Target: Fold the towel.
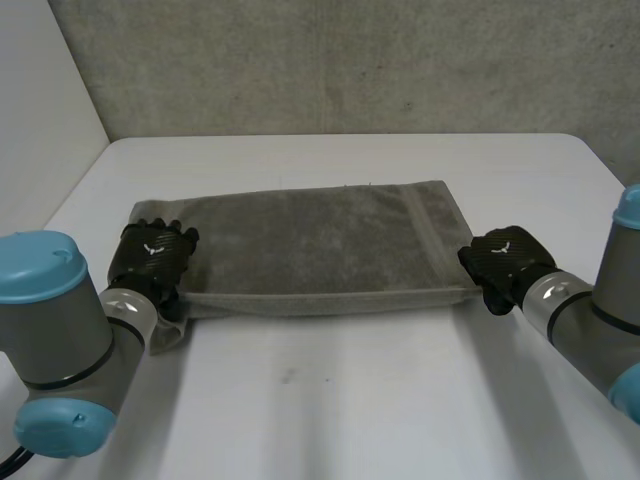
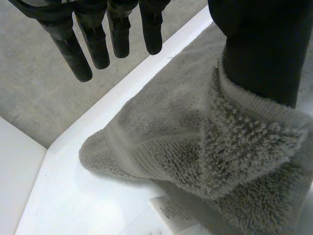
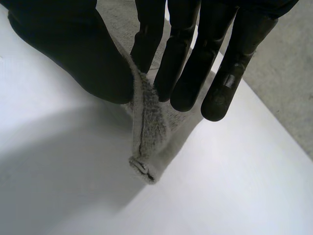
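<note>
As it lies doubled lengthwise, the grey towel shows looped pile.

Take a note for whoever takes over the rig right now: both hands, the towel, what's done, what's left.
Left robot hand: open at the towel's left end, fingers straight and off the cloth, thumb against it.
Right robot hand: shut on the towel's near right corner, pinched between thumb and fingers.
Towel: on the table except for its raised near edge, lying crosswise.
Done: looks folded once; two layers show along the near edge.
Left: probably another fold. The left robot hand needs a grip first.
</note>
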Controlling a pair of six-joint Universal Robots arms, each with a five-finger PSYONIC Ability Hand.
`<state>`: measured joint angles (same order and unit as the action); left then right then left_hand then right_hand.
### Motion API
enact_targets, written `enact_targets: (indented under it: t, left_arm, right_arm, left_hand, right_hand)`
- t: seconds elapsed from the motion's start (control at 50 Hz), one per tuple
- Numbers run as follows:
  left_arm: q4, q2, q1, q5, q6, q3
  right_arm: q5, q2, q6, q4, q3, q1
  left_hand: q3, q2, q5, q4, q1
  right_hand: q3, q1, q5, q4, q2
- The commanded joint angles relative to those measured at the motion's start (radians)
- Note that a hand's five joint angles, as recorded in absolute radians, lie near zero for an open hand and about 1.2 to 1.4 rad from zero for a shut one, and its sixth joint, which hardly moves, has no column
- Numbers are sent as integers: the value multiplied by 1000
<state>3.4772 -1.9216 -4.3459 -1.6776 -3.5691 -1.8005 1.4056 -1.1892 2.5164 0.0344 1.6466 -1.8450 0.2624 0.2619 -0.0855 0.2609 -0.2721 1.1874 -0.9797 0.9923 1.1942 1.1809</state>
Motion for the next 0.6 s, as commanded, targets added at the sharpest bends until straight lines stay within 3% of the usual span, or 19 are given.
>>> enact_targets:
  t: [0.02,0.18,0.36,0.46,0.5,0.52,0.54,0.6]
  left_arm:
    - [-61,7,-35,3,76,-14]
    - [-136,7,-41,84,240,-28]
    - [-158,7,-46,91,240,-25]
    - [-167,13,-43,93,240,-17]
    - [-171,30,-44,95,239,-20]
    - [-171,30,-44,95,239,-20]
    - [-173,36,-44,95,239,-22]
    - [-178,47,-40,96,222,-17]
  right_arm:
    - [-40,0,159,9,2,105]
    - [-69,0,185,9,9,136]
    - [-80,0,190,21,22,133]
    - [-97,0,190,25,36,133]
    - [-105,0,190,27,38,136]
    - [-105,0,190,27,38,136]
    - [-111,0,190,27,38,136]
    - [-122,0,187,25,38,138]
  left_hand:
    - [16,16,-18,17,-6]
    - [36,37,-39,38,-27]
    - [136,137,-138,138,-126]
    - [471,471,-473,472,-461]
    - [924,924,-926,925,-914]
    - [926,926,-928,927,-916]
    - [1129,1130,-1132,1131,-1120]
    - [1134,1134,-1136,1135,-1124]
  right_hand:
    - [209,-417,229,202,215]
    - [209,-417,229,202,215]
    - [209,-417,229,202,215]
    - [209,-417,229,202,215]
    - [209,-417,229,202,215]
    - [209,-417,229,202,215]
    - [209,-417,229,202,215]
    - [209,-417,229,202,215]
